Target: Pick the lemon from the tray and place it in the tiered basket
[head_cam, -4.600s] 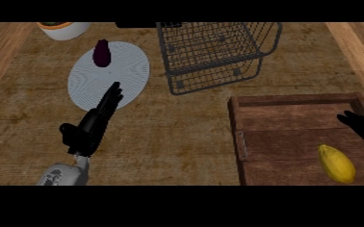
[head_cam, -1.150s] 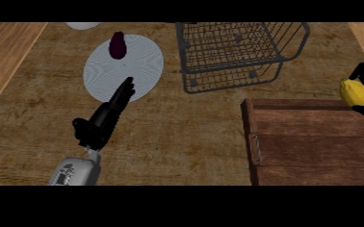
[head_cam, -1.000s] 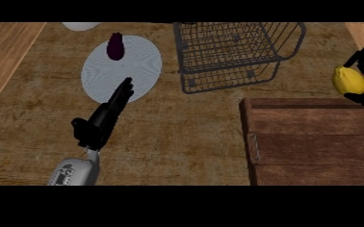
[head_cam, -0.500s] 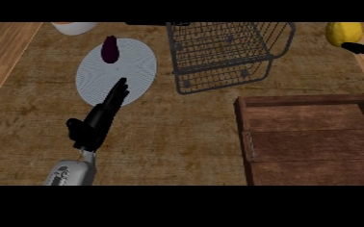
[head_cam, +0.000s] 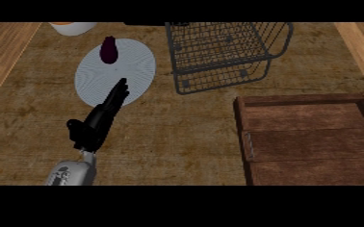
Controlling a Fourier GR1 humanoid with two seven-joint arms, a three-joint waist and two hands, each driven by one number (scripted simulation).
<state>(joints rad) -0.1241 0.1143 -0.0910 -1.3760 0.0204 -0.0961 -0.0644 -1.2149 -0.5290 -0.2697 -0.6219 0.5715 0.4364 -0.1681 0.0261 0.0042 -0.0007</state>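
The lemon appeared nowhere in your head view: none on the wooden tray (head_cam: 302, 142) at lower right, none visible in the wire tiered basket (head_cam: 222, 48) just beyond it. Your right hand was out of frame too, so whether it had the fruit could not be told. Your left hand (head_cam: 96, 122) lay at lower left, fingers straight and holding nothing, fingertips reaching the rim of the plate (head_cam: 135, 67) that carried a purple vegetable (head_cam: 108, 50). The likely risk was that you would be working blind. With hand and lemon off camera, a release could not be lined up over the basket, and the fruit might strike the wire rim and roll across the counter.
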